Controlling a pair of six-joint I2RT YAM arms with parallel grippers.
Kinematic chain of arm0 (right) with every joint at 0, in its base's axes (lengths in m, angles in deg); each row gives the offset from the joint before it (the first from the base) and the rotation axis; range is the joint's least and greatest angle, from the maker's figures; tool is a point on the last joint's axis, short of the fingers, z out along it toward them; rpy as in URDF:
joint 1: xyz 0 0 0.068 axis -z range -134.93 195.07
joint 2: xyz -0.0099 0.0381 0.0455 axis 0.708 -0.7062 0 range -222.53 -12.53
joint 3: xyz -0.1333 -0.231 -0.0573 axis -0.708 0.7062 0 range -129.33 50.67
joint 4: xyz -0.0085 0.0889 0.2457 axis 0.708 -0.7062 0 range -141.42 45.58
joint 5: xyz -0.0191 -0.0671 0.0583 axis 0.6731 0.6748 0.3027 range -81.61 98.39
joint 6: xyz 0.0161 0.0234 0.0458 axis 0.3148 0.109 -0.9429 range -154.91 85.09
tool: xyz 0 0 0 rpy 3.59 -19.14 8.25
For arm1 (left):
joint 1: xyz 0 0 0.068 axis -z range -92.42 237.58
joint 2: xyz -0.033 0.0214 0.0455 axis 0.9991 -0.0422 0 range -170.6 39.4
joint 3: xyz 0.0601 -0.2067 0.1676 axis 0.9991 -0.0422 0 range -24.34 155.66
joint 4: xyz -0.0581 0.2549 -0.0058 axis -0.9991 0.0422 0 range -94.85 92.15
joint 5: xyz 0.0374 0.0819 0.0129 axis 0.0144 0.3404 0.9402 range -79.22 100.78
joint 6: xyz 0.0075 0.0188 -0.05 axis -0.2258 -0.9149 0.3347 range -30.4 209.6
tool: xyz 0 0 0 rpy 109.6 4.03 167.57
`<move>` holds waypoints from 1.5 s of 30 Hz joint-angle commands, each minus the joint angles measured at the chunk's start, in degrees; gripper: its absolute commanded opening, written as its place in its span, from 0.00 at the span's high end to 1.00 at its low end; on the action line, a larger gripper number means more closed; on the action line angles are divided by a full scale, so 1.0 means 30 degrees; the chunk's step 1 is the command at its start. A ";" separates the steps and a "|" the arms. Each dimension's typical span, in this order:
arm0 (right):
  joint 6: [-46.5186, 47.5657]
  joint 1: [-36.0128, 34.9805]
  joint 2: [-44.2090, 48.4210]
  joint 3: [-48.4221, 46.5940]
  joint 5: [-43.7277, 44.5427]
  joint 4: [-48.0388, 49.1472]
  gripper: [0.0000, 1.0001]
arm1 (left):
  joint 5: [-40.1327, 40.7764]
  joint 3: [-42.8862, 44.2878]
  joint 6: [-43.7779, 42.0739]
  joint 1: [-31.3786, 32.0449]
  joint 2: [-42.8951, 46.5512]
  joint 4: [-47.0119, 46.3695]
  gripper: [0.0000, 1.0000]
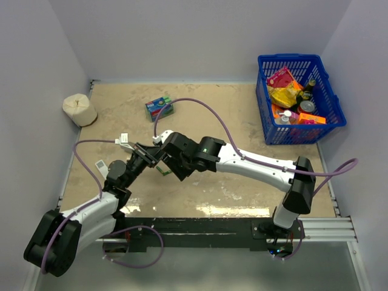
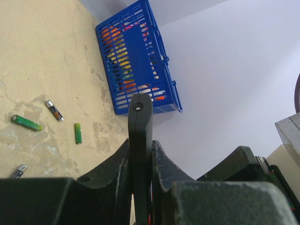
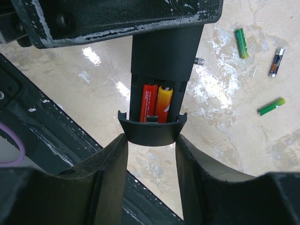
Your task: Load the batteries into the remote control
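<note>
My left gripper (image 2: 139, 146) is shut on the black remote control (image 2: 139, 122), seen edge-on, and holds it above the table. In the right wrist view the remote (image 3: 161, 51) shows its open compartment with two orange-red batteries (image 3: 156, 102) side by side. The small black back cover (image 3: 151, 132) sits at the compartment's end, its sides between the fingertips of my right gripper (image 3: 151, 140). Loose batteries lie on the table: two green ones (image 3: 241, 43) (image 3: 271, 107) and two silver ones (image 3: 277, 61). In the top view both grippers meet at the table's centre-left (image 1: 154, 159).
A blue basket (image 1: 325, 124) of groceries stands at the back right. A blue-green packet (image 1: 159, 109) lies at the back centre, and a white roll (image 1: 79, 110) at the back left. One pale remote lies by the left arm.
</note>
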 commanded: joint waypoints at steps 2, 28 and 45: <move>0.0203 0.0069 -0.0292 -0.1248 0.0039 0.0055 0.54 | -0.0503 0.0075 0.0493 0.0285 -0.0393 -0.1271 1.00; 0.0291 0.0684 -0.0148 -0.0693 -0.0106 -0.0269 0.56 | 0.0902 -0.0423 0.1899 0.0285 -0.0891 -0.3085 1.00; 0.0407 0.1446 0.0820 0.0656 -0.1484 0.0904 0.55 | 0.1636 -0.0834 0.2984 0.0285 -0.1214 -0.4611 1.00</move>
